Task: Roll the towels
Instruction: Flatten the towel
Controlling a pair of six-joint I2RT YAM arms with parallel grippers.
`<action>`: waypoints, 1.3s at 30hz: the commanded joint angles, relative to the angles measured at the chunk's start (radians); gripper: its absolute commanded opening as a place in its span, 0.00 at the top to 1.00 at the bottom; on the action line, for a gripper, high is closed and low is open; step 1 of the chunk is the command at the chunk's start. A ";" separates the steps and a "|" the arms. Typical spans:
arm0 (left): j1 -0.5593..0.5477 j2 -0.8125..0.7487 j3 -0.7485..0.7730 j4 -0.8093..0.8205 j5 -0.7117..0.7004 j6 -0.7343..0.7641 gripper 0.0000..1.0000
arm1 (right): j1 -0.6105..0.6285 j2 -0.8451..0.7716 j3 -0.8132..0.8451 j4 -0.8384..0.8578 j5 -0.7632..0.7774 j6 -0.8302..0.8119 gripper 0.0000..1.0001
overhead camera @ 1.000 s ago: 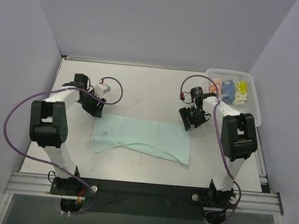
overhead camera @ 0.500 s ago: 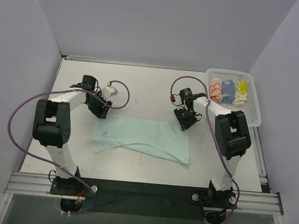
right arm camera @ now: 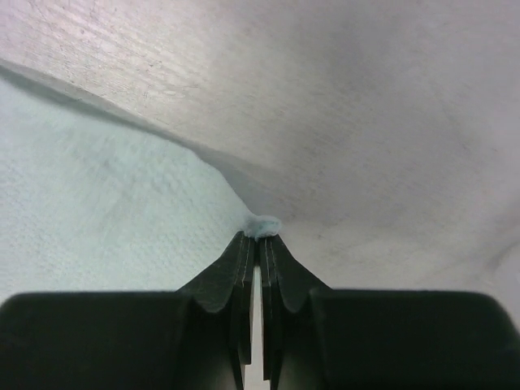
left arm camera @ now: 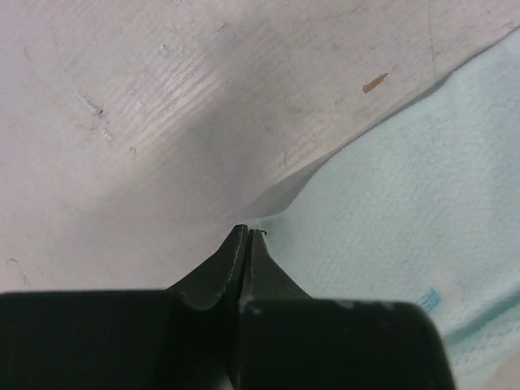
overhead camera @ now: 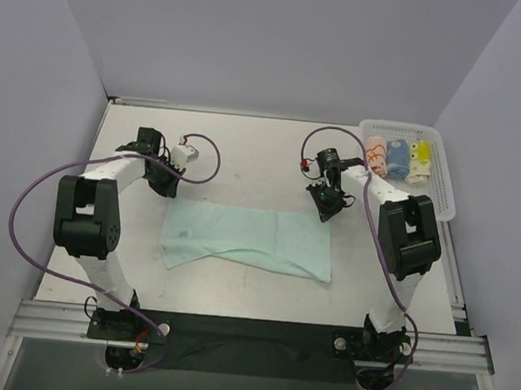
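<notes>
**Left claw (left arm camera: 246,233) and right claw (right arm camera: 258,237) nip the towel's (overhead camera: 248,238) far corners**

Both are pressed together on cloth, with a small tuft showing at the right tips. The pale green towel lies flat on the near side of each claw. It seems held this way so it can be tugged straight before rolling.

White arms (overhead camera: 107,277) with black joints, purple cables (overhead camera: 11,223), black tapered fingers (left arm camera: 211,280)

A pale mint-green rectangular cloth towel (overhead camera: 247,239) lies spread between the left gripper (overhead camera: 170,193) and right gripper (overhead camera: 328,214), its far corners at their fingertips. A white slotted plastic basket (overhead camera: 440,188) sits to the right gripper's right.
</notes>
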 commanded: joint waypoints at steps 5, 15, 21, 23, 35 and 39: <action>0.070 -0.207 0.114 -0.034 0.107 -0.122 1.00 | -0.048 -0.201 0.128 -0.036 0.001 -0.030 1.00; 0.053 -0.251 0.085 -0.083 0.073 -0.189 0.77 | -0.047 -0.232 0.055 -0.039 -0.044 -0.074 1.00; -0.059 -0.180 -0.002 -0.020 -0.109 -0.268 0.51 | -0.048 -0.210 0.041 -0.036 -0.036 -0.068 1.00; -0.099 -0.137 -0.013 -0.025 -0.133 -0.276 0.49 | -0.048 -0.207 0.046 -0.038 -0.031 -0.067 1.00; -0.154 0.026 -0.011 -0.012 -0.214 -0.285 0.41 | -0.048 -0.172 0.076 -0.038 -0.019 -0.057 1.00; -0.166 0.052 -0.019 0.012 -0.226 -0.288 0.45 | -0.050 -0.163 0.073 -0.039 -0.022 -0.057 1.00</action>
